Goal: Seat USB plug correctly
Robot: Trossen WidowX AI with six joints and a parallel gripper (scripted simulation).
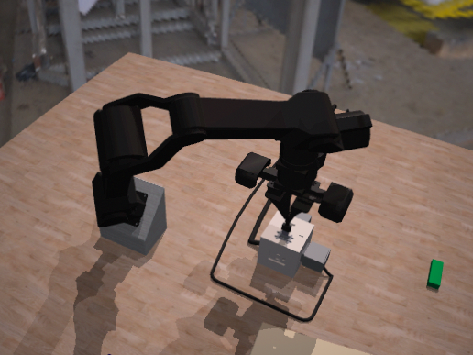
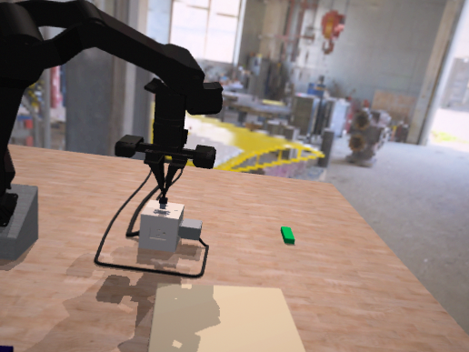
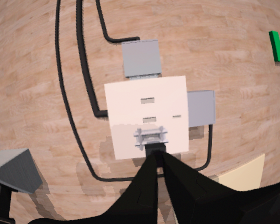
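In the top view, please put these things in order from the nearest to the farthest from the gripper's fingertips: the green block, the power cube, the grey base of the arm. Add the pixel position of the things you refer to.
1. Power cube [image 1: 276,253] [image 2: 156,234] [image 3: 130,95]: directly below the fingertips.
2. Grey base [image 1: 157,218] [image 2: 26,230] [image 3: 15,167]: at the picture's left.
3. Green block [image 1: 434,273] [image 2: 287,235] [image 3: 275,47]: at the picture's right, slightly farther than the base.

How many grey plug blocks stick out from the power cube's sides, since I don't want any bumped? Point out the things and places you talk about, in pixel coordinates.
2 visible: one grey block [image 1: 316,256] [image 2: 191,229] [image 3: 202,108] on the green block's side, another [image 1: 303,216] [image 3: 141,58] on the cube's far side from the tan sheet. Others may be hidden.
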